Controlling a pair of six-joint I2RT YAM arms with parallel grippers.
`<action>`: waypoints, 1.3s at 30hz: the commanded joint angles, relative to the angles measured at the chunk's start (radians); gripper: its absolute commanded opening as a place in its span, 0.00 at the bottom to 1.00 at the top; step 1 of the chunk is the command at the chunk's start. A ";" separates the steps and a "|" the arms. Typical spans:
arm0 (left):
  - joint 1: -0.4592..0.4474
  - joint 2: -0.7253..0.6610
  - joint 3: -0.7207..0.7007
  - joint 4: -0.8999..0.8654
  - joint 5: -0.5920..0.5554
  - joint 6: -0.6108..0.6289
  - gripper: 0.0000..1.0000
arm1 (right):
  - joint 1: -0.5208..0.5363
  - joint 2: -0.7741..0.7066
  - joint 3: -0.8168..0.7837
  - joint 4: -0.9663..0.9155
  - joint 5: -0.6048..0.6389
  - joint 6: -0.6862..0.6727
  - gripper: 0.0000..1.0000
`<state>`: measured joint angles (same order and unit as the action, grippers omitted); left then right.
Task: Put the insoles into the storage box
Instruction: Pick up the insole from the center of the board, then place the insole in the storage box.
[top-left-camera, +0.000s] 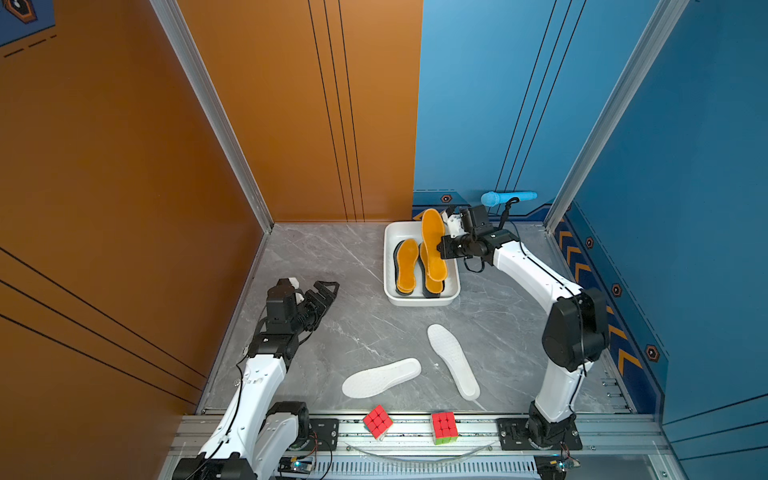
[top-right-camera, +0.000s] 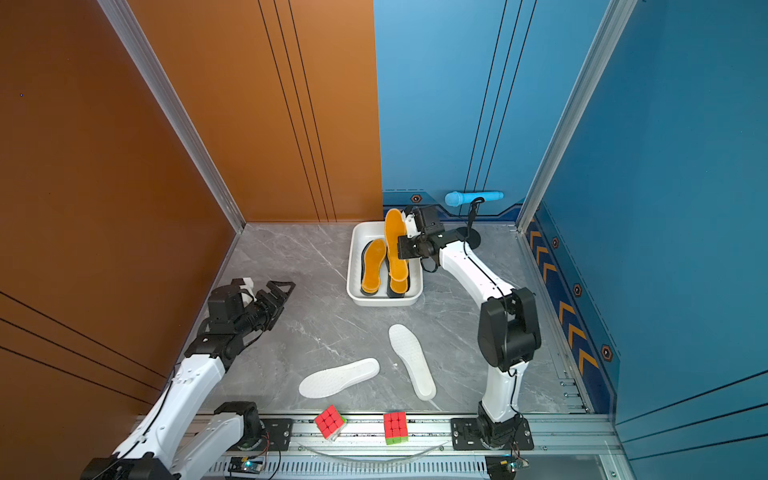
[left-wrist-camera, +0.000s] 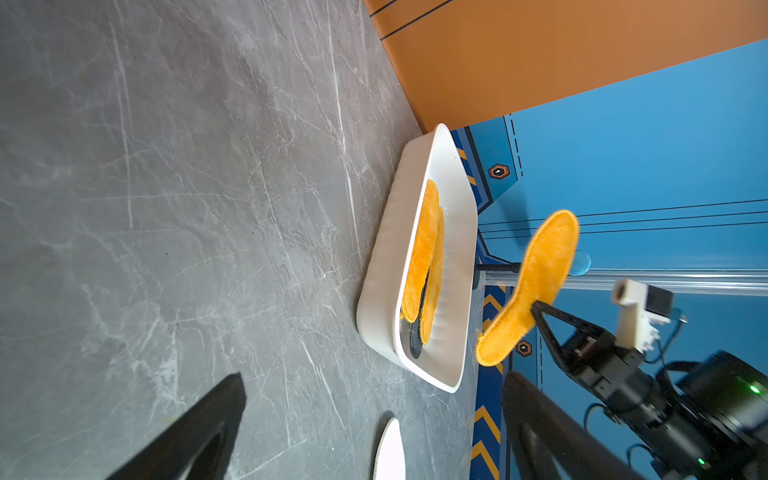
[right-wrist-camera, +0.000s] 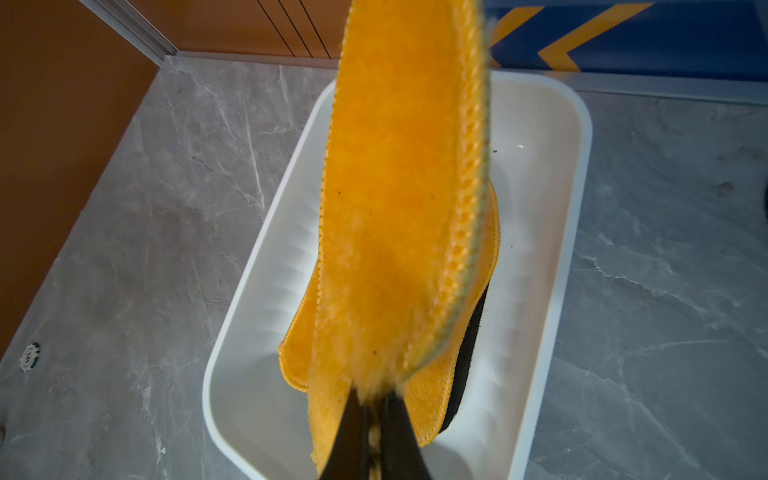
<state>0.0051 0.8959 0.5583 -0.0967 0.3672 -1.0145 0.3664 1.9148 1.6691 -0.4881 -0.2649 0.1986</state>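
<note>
I am pinching an orange insole (right-wrist-camera: 399, 187) in my right hand (right-wrist-camera: 372, 397) above the box (top-left-camera: 419, 301), risking it flopping half outside when I let go.

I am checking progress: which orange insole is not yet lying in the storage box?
The orange insole pinched in the right gripper, above the storage box; the other orange insoles lie flat inside.

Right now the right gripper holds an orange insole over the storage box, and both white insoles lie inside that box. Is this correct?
No: both white insoles lie on the table, outside the storage box, as both top views show. The rest is right: the right gripper holds an orange insole over the box.
</note>
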 joint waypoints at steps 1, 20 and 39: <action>-0.008 -0.008 -0.001 -0.003 0.003 0.003 0.98 | -0.013 0.098 0.087 -0.120 -0.017 -0.006 0.00; -0.014 -0.017 0.032 -0.047 -0.013 0.010 0.98 | -0.038 0.330 0.213 -0.172 -0.006 0.043 0.06; -0.017 -0.030 0.022 -0.052 -0.017 0.007 0.98 | -0.039 0.274 0.219 -0.176 -0.003 0.049 0.44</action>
<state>-0.0025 0.8757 0.5640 -0.1284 0.3660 -1.0142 0.3328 2.2421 1.8599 -0.6304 -0.2661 0.2432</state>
